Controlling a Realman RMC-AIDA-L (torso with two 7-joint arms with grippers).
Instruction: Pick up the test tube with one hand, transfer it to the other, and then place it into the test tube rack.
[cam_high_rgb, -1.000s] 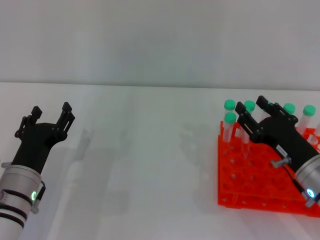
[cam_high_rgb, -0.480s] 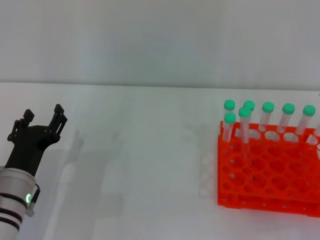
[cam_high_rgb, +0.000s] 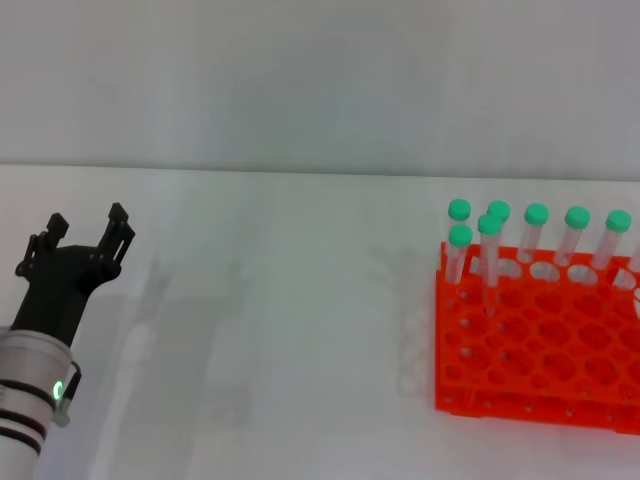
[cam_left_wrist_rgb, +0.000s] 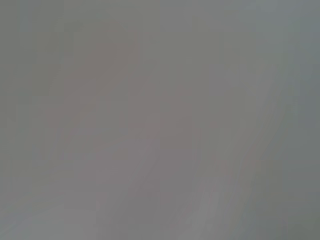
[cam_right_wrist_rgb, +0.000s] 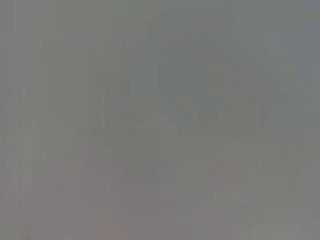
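The orange test tube rack (cam_high_rgb: 530, 392) stands on the white table at the right of the head view. Several clear tubes with mint-green caps stand upright in it. Two test tubes stand nearer than the back line of tubes, free of any gripper. My left gripper (cam_high_rgb: 87, 220) hovers over the table at the far left, open, with nothing between its fingers. The right gripper is out of view. Both wrist views show only featureless grey.
A white table (cam_high_rgb: 290, 330) stretches between my left gripper and the rack, with a pale wall behind it. The rack runs off the right edge of the head view.
The right gripper, which was over the rack's back rows a second ago, has left the view. My left gripper has drawn back toward the left edge.
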